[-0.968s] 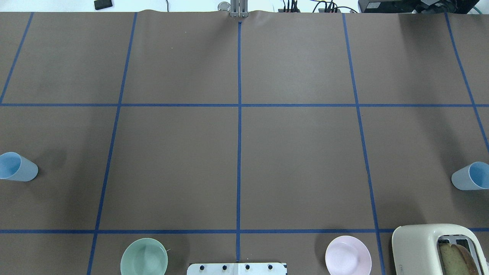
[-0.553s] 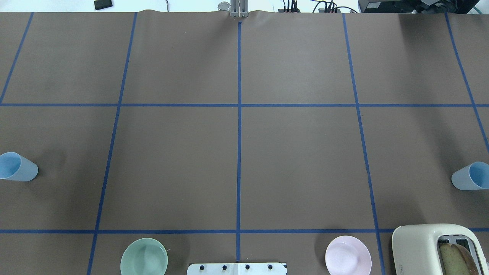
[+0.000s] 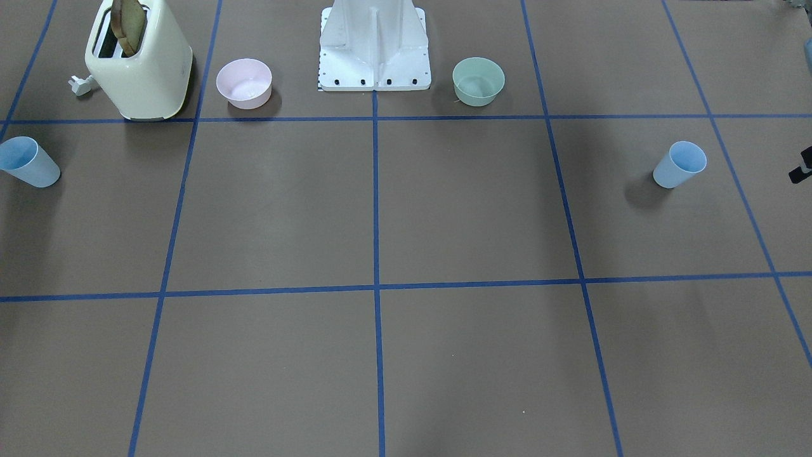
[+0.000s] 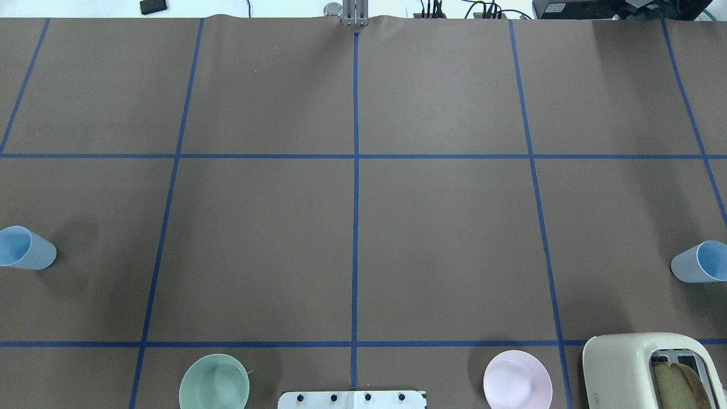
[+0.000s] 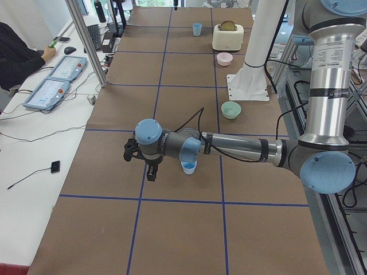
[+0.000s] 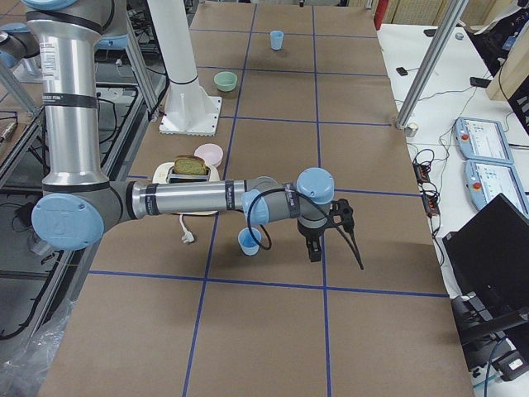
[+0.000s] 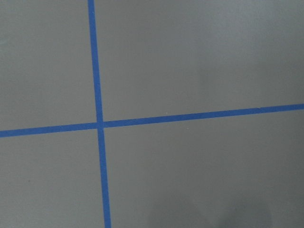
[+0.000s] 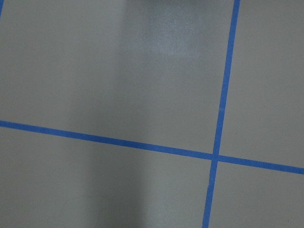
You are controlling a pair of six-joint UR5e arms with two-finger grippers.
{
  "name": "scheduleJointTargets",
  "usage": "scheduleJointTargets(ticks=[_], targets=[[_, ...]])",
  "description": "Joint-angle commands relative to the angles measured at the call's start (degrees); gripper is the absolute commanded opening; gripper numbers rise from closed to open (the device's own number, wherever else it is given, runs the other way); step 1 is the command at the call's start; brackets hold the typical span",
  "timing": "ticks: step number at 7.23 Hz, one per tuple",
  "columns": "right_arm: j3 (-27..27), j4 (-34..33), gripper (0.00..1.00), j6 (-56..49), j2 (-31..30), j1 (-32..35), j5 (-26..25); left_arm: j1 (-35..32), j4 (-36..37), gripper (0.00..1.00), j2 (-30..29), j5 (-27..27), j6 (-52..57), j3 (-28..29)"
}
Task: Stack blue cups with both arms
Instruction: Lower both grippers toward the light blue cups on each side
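Left hand (image 5: 149,169) near blue cup (image 5: 188,167)

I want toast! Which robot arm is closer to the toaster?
Right. The right tool hangs over the table a short way out from the toaster. The left tool is far off at the table's other end.

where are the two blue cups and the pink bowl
left blue cup (image 4: 41,255): overhead exterior view, outer side wall
right blue cup (image 4: 687,268): overhead exterior view, outer side wall
pink bowl (image 4: 517,382): overhead exterior view, inner floor
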Motion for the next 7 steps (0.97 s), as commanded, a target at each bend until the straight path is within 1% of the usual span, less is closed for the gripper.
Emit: scheduleJointTargets(ticks=[1,2,3,4,5,7], targets=[[1.6,8.0,1.0,0.1,-8.4,0.0,1.4,4.6,-14.0,0.96,7.0,0.2,-8.8,-0.7],[2.2,10.7,1.0,0.1,-11.4,-0.1,1.3,7.2,-18.6,0.96,9.3,0.3,-11.8,-0.7],[2.2,12.9,1.0,-0.1,-13.5,-0.1,1.5,9.2,-21.5,0.96,10.8,0.7,-14.1,-0.8],[2.3,15.0,1.0,-0.1,-15.3,-0.2,1.6,12.3,-24.1,0.95,12.1,3.9,-16.6,-0.8],[2.3,16.2,1.0,-0.1,-16.1,-0.6,1.7,14.9,-26.8,0.95,13.4,5.2,-18.1,-0.7],[2.3,16.3,1.0,-0.2,-16.3,-1.0,1.7,17.8,-27.1,0.91,13.7,4.9,-19.8,-0.9]])
